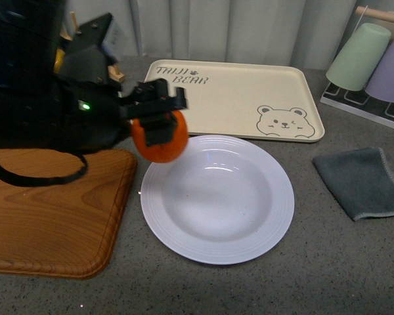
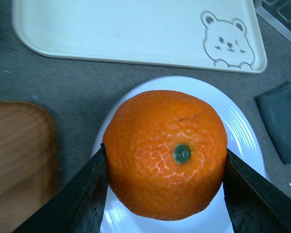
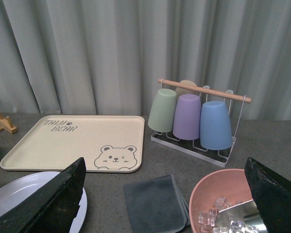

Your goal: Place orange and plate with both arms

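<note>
Two jaws of left gripper (image 1: 159, 126) pinching orange (image 2: 155, 145) over plate (image 1: 284, 197) edge, right gripper (image 3: 165, 162) spread wide, shown only in wrist view

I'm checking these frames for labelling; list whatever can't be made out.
- Left wrist view: orange hides the plate centre; contact unclear.
- Front view: left arm blocks the table far left.
- Right wrist view: pink bowl cut by the edge; beige cup mostly behind purple cup.
</note>
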Controlling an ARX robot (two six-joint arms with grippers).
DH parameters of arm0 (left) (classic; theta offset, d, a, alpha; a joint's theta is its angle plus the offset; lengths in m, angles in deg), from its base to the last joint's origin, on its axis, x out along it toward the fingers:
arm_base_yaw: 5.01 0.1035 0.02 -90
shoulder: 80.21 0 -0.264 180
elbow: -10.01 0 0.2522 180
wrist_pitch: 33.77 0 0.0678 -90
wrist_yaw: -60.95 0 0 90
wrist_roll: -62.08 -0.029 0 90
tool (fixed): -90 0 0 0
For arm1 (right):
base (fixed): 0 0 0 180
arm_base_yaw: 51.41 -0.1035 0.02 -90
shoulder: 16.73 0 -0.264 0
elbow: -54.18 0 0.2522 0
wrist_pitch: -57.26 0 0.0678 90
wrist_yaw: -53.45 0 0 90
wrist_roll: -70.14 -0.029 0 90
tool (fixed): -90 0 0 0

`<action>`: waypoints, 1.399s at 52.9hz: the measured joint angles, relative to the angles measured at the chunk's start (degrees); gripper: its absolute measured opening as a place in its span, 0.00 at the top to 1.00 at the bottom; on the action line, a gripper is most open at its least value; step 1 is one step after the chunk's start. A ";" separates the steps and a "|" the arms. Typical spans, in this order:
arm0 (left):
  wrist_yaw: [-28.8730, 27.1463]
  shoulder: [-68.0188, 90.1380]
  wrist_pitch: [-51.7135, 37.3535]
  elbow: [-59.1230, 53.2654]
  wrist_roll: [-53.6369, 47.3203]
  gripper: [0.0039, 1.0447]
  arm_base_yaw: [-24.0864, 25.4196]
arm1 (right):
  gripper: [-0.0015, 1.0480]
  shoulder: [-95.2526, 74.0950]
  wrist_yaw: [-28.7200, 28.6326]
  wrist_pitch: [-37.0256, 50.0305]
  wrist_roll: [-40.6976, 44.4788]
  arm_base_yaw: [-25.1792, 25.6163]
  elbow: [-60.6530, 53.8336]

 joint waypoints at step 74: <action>-15.45 -16.09 -1.60 -10.14 5.73 0.06 -4.59 | 0.09 0.00 0.00 0.00 0.00 0.02 0.00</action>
